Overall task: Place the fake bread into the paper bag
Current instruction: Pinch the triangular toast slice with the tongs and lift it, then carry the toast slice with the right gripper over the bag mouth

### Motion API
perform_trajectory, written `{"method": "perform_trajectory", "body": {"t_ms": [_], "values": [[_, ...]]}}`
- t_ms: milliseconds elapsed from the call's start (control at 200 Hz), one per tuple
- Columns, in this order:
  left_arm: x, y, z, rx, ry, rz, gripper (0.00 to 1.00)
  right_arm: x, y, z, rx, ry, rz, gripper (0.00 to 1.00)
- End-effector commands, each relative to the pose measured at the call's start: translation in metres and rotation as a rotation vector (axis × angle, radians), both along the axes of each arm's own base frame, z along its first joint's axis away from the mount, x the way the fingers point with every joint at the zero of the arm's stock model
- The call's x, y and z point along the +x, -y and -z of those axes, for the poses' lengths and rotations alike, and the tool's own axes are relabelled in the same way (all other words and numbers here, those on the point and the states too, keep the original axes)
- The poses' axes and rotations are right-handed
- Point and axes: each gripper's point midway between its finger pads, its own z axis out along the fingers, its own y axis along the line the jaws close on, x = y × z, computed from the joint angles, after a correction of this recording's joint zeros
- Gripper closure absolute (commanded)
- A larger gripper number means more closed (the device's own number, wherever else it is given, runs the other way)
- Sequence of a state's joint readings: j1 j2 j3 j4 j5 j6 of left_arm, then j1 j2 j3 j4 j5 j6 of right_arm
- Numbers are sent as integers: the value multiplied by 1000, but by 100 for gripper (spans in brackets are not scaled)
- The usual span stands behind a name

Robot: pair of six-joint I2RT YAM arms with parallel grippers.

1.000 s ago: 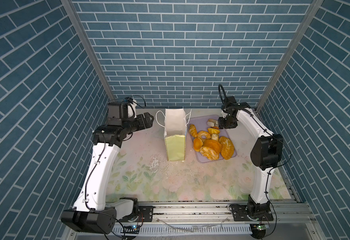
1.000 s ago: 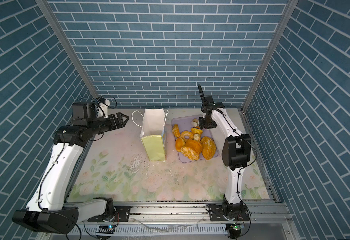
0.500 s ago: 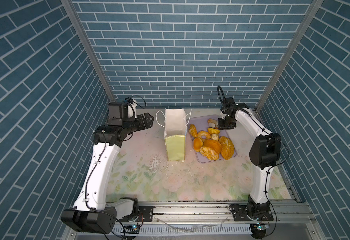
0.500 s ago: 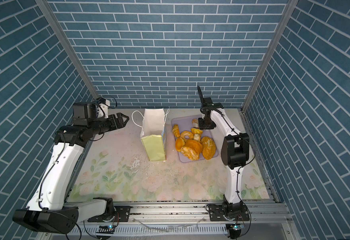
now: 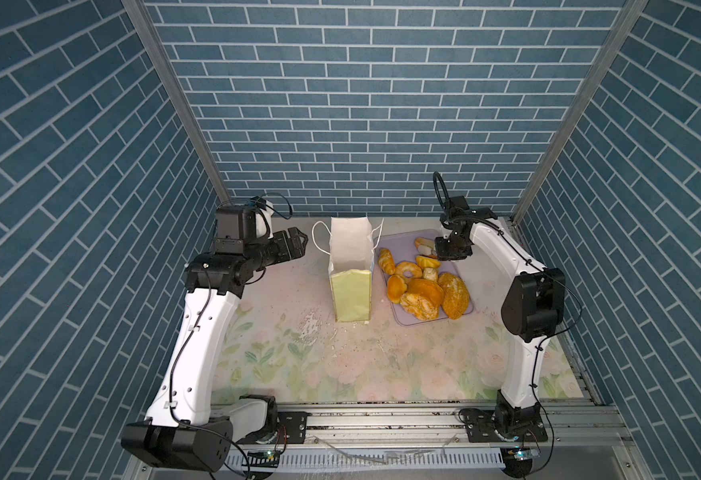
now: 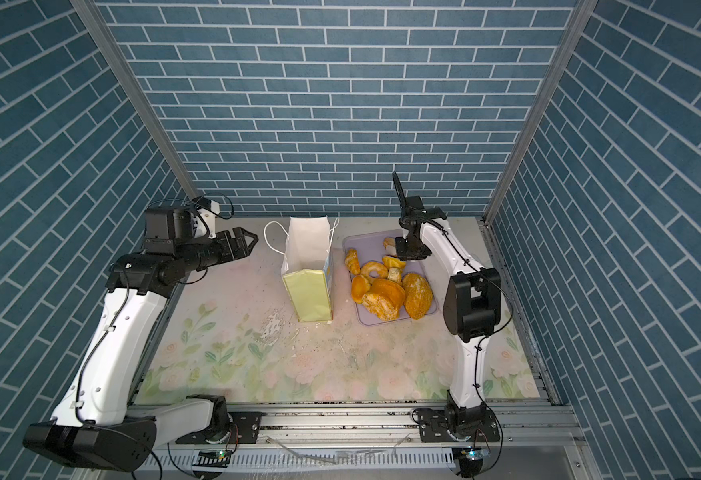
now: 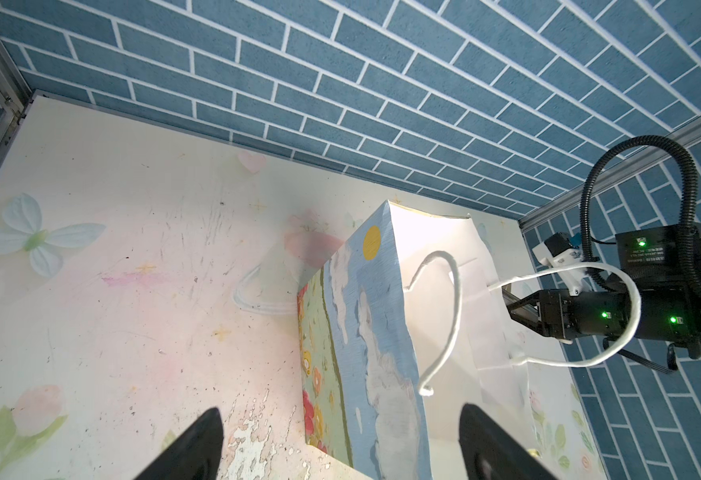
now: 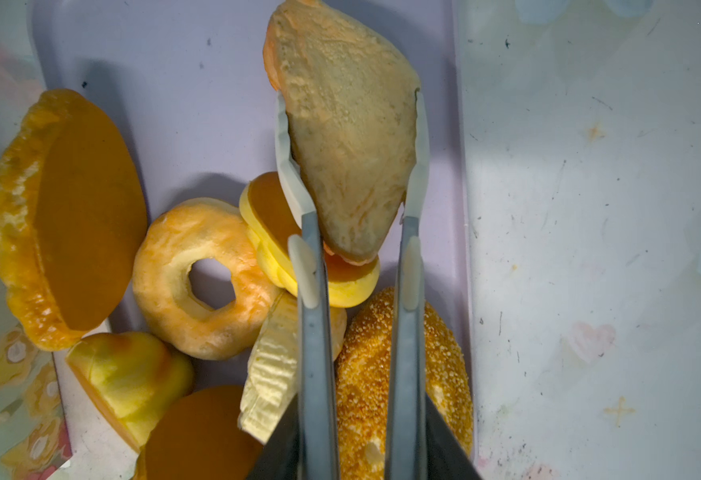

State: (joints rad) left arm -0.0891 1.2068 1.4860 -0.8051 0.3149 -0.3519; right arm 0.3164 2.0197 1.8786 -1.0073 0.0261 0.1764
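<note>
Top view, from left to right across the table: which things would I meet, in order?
left gripper → paper bag → croissant → ring doughnut → seeded loaf

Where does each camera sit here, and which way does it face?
Both top views: high in front, looking down on the table, paper bag, left arm, right arm.
Left wrist: on the left arm, looking past the open left gripper at the paper bag; right arm beyond.
Right wrist: on the right arm, looking along the right gripper, closed on a pale bread piece over the lilac tray.
Shared: top and left wrist views show the paper bag.
</note>
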Motion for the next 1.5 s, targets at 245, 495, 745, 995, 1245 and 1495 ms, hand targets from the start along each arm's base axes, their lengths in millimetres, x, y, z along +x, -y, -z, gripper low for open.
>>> {"method": "perform_trajectory", "body": {"t_ms": [245, 495, 745, 995, 1245, 1495], "values": [[-8, 7, -28, -44, 67, 38, 10, -22, -13, -74, 17, 220, -97, 69], [-14, 8, -35, -36, 78, 51, 10, -46, -17, -112, 44, 311, -116, 71], [-11, 8, -29, -30, 62, 56, 10, -79, -34, -164, 118, 418, -181, 71], [3, 16, -21, -28, 13, 88, 10, -100, -45, -213, 153, 510, -229, 71], [18, 34, -13, -9, -12, 143, 13, -112, -61, -257, 160, 609, -287, 71], [35, 52, 0, -19, -36, 174, 23, -134, -87, -295, 176, 669, -394, 71]]}}
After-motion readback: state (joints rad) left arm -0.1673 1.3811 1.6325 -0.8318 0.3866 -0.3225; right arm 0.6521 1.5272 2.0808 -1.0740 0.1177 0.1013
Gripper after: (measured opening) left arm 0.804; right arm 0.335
